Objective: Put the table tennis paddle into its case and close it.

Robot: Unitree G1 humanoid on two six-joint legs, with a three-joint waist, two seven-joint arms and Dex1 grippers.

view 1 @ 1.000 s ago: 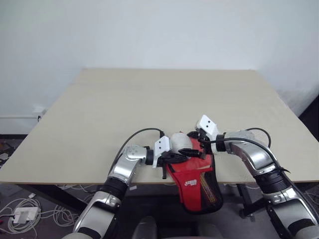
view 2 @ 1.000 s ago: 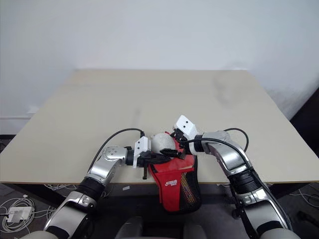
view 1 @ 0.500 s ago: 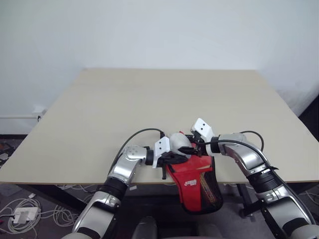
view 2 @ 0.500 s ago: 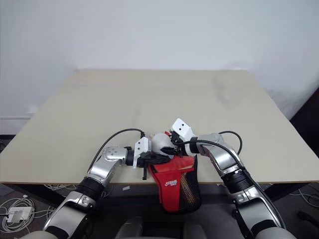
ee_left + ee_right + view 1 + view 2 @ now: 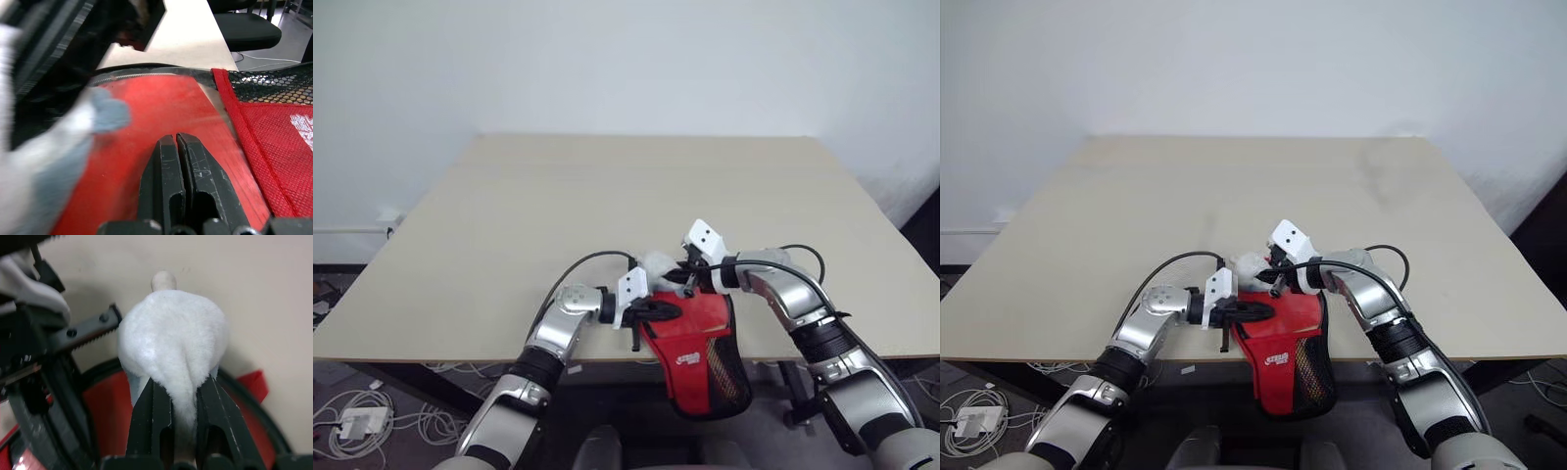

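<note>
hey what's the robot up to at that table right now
The robot is working on a red-and-black paddle case that hangs over the near edge of the table. Its left gripper is shut, with nothing in it, over the case's red fabric near the zip opening. Its right gripper is closed on a fluffy white lump just above the case's opening. The zip edge looks open, so the case isn't closed yet. I can't make out the paddle itself.
</note>
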